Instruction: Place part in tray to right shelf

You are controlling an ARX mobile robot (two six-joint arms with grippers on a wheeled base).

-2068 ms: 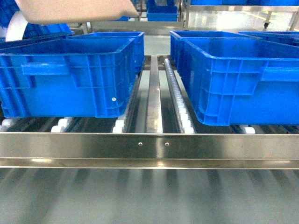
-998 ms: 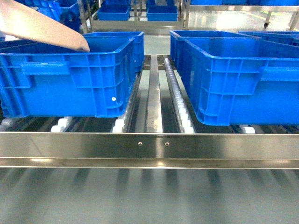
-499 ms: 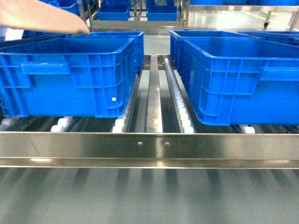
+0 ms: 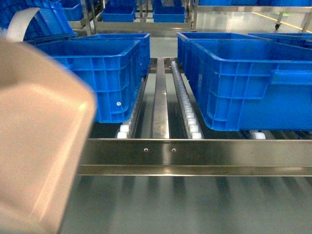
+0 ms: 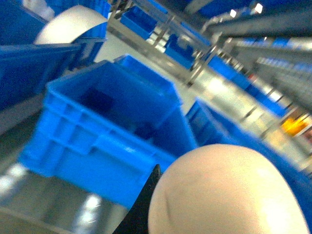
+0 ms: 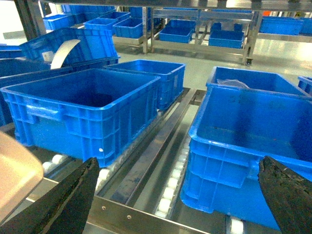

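Tray: we are seeing the cream-beige tray (image 4: pixel 39 141) filling the lower left of the head view, blurred and very near the camera, its corner overlapping the front rail; its pale rounded back (image 5: pixel 229 195) is also filling the lower right of the left wrist view.
Part: we are not finding the small blue part in any view.
Right shelf: the right shelf (image 4: pixel 195 152) is lying ahead, its flat steel rail in front and lanes of white rollers (image 4: pixel 187 114) running back.
Crates: a left blue crate (image 4: pixel 105 73) and a right blue crate (image 4: pixel 248 83) are sitting on the rollers, well apart.
Left jaws: we cannot tell how they are standing; the tray is hiding them.
Right jaws: the right gripper (image 6: pixel 180 195) is showing its two dark fingers (image 6: pixel 63 204) spread wide, gripping nothing.
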